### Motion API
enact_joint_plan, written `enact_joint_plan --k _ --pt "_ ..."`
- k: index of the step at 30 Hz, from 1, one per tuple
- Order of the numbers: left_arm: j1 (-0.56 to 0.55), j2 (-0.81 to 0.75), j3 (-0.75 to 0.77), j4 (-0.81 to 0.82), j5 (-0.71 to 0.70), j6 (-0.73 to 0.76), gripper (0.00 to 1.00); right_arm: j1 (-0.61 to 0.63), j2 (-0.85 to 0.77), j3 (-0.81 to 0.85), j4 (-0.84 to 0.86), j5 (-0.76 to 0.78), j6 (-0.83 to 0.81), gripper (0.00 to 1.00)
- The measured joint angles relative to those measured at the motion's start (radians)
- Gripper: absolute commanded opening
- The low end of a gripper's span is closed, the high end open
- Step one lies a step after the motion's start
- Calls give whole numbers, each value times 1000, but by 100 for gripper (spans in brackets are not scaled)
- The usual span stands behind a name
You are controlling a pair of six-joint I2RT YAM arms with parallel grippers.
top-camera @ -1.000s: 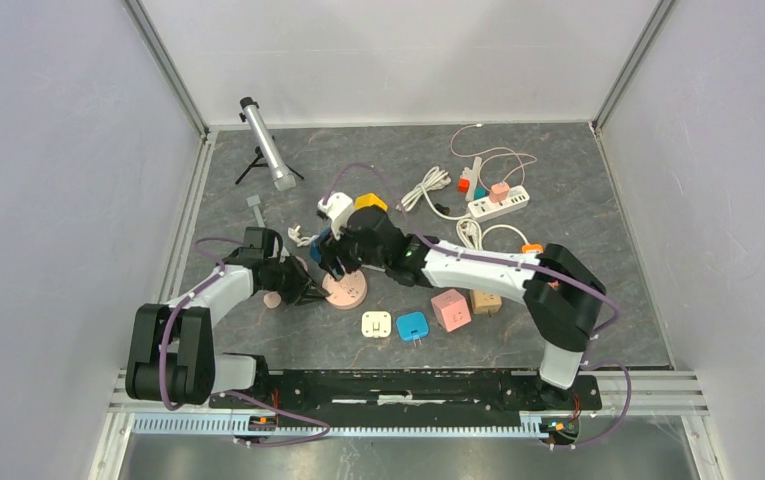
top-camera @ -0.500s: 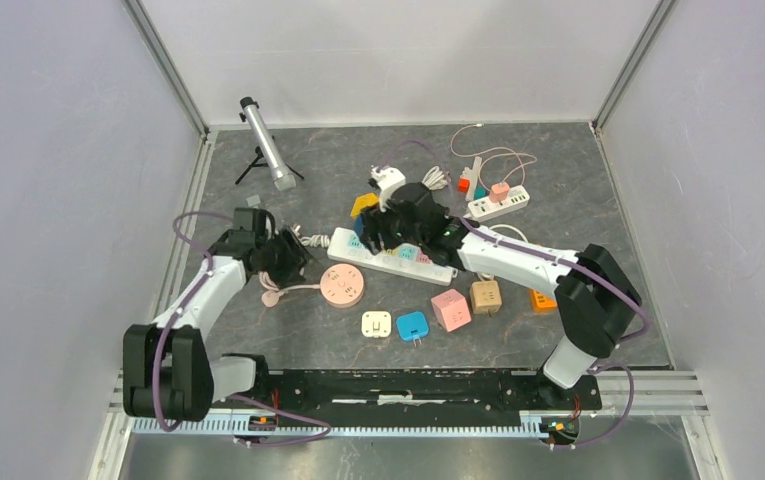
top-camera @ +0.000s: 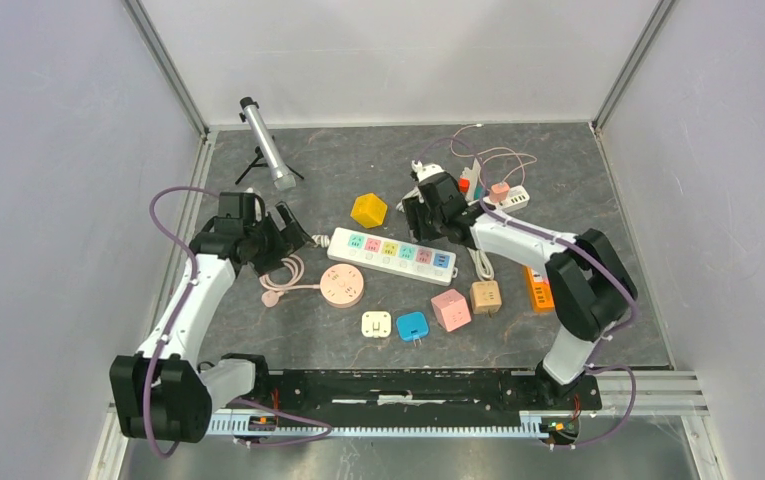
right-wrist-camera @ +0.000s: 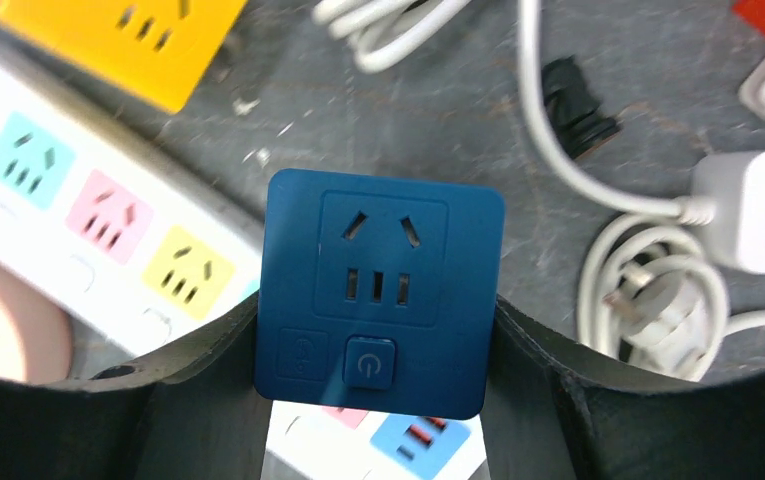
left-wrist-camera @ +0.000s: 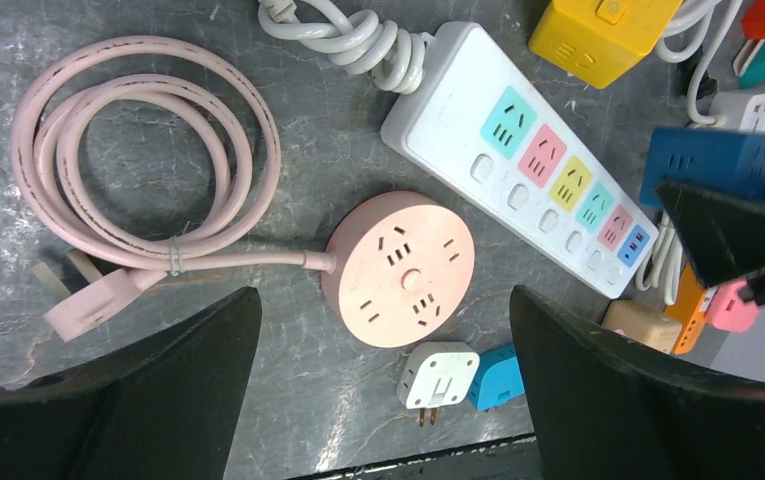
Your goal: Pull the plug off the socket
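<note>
The round pink socket (top-camera: 343,285) lies flat on the table with every outlet bare (left-wrist-camera: 398,268). Its pink cord (left-wrist-camera: 138,160) is coiled to the left. My left gripper (top-camera: 293,238) hangs above and left of it, open, with nothing between its fingers (left-wrist-camera: 383,297). The plug is a dark blue cube (right-wrist-camera: 378,290) with a power button. My right gripper (right-wrist-camera: 378,312) is shut on its sides. It is held in the air just behind the right half of the white power strip (top-camera: 393,255). It also shows in the left wrist view (left-wrist-camera: 708,165).
A yellow cube (top-camera: 369,210) sits behind the strip. A white adapter (top-camera: 376,323), a light blue one (top-camera: 412,325), a pink cube (top-camera: 450,309) and a tan cube (top-camera: 485,297) lie near the front. Cables and another strip (top-camera: 498,200) crowd the back right. A tube on a tripod (top-camera: 263,143) stands back left.
The right gripper lowered the blue cube and carried it back and right. The left gripper opened, let go of the socket and drew back to the left.
</note>
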Motion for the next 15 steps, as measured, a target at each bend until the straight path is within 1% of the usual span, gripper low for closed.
enact_joint_plan --k 5,8,11,15 --pt "0 -37 0 -22 -6 19 100 -31 102 77 -12 34 -17 26" --pt "0 -60 3 -31 -12 27 100 -34 168 121 -28 36 -27 47" --pt "0 -85 6 -34 -41 39 100 -34 184 153 -34 20 -36 67" --pt "1 -126 20 -38 -89 57 100 -34 186 156 -45 -5 -51 81"
